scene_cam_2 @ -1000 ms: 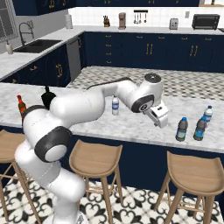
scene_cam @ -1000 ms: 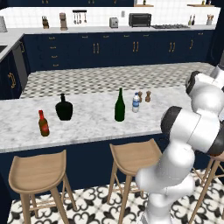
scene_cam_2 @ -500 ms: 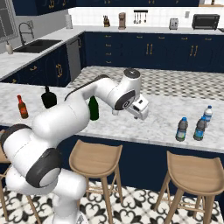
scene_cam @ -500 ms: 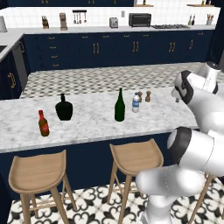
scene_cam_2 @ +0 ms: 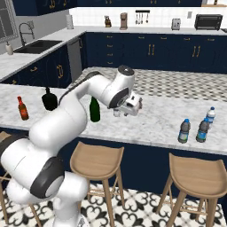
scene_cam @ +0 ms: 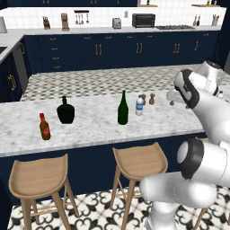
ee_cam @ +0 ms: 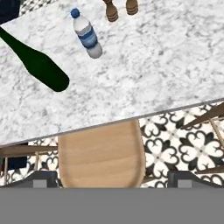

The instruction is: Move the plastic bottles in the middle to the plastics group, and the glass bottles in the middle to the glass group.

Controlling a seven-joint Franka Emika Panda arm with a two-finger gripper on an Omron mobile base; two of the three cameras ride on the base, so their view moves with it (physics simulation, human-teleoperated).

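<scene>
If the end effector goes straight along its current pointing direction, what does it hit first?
Probably the stool seat just below the counter edge; the water bottle and green bottle lie off that line. Depth is uncertain.

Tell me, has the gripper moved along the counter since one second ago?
Yes. In the right base view the gripper has swung left, away from the three water bottles, and is now close to the green wine bottle.

A white marble worktop (scene_cam: 90, 123) stood on navy cabinets, with wooden stools (scene_cam: 38, 177) tucked along its near side. The floor (scene_cam: 90, 218) was black-and-white patterned tile. Navy cabinets (scene_cam: 112, 51), a toaster oven (scene_cam: 143, 20) and a sink (scene_cam_2: 37, 44) lined the far walls.
</scene>
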